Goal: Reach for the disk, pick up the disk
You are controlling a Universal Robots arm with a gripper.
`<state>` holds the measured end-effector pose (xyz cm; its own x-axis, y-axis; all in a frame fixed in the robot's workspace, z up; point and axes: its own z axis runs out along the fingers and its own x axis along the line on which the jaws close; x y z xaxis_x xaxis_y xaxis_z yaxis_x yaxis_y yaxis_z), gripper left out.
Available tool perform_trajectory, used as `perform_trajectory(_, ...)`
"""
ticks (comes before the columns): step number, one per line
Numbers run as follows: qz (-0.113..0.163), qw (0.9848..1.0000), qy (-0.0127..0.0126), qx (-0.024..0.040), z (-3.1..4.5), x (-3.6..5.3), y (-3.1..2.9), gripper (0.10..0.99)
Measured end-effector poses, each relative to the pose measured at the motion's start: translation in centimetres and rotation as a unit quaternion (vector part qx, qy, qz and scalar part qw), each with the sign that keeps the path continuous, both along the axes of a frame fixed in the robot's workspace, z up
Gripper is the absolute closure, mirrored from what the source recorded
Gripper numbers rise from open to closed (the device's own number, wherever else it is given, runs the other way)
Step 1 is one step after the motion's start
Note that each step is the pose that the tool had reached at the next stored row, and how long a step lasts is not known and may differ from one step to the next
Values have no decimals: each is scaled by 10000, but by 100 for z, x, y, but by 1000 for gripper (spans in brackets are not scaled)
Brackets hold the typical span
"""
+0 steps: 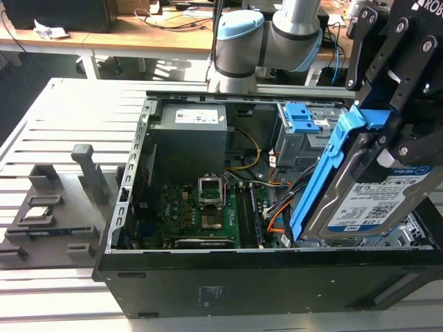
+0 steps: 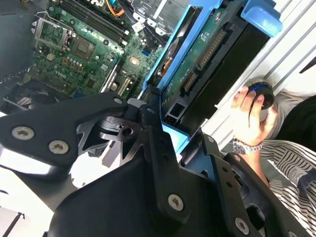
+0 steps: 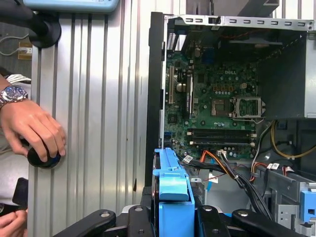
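Observation:
The disk (image 1: 377, 200) is a silver hard drive with a white-and-blue label and a blue bracket (image 1: 325, 173) along its edges. It hangs tilted above the open computer case (image 1: 208, 277), at the exterior view's right. My black gripper (image 1: 384, 149) is shut on it from above. In the second wrist view the disk's green circuit-board side (image 2: 197, 54) shows between the gripper's (image 2: 180, 131) linkages. In the first wrist view the blue bracket (image 3: 170, 182) stands between the fingers of the gripper (image 3: 173, 217), over the case's edge.
Inside the case lie a motherboard (image 1: 201, 207), a power supply (image 1: 190, 131), loose cables and a fixed blue clip (image 1: 299, 117). A grey fixture (image 1: 48, 214) sits at the exterior view's left. A person's hand (image 3: 34, 128) rests on a black knob beside the case.

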<state>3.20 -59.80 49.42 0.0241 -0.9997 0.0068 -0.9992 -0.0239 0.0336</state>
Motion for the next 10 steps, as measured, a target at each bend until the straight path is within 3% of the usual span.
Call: perform_trajectory(10, 0, 10000, 0, 0, 0, 0, -121, 722)
